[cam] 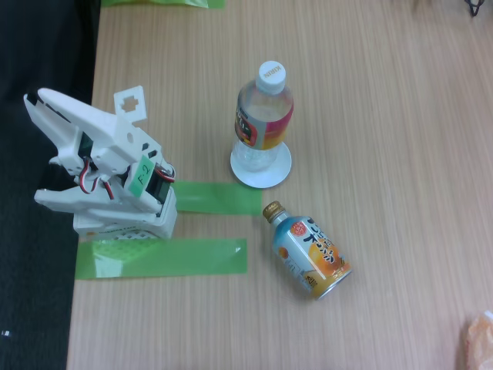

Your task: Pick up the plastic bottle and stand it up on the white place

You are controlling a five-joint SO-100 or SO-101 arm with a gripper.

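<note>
Bottle status first: the plastic bottle [264, 116] is upright on the white place [261, 165], base inside the rim, white cap up, label facing the camera. From how things lie, I judge the placement done.

Arm [100, 166] is folded at the left of the fixed view, by the table edge, well apart from the bottle. I see a white tab [129, 102] sticking up on its far side (a bracket, not a finger); both fingers point left, but I can't tell if the jaws are apart or together. Nothing is held that I can see.

Other items: orange-and-blue metal bottle [310, 247] lying on its side, near and right of the plate, gold cap pointing toward it, not touching. Two green tape strips [173, 231] beside the arm base, on the wooden table [385, 116].

Risks from here, my read:
- Bottle is tall on a narrow footing. Any table bump or a sweep of the arm to the right could tip it.
- Metal bottle is round and lying free; a nudge could roll it into the plate and shift it.
- If the base sits partly on the rim (can't confirm from this angle), it may lean and topple without any contact.

I'd keep the arm parked.
</note>
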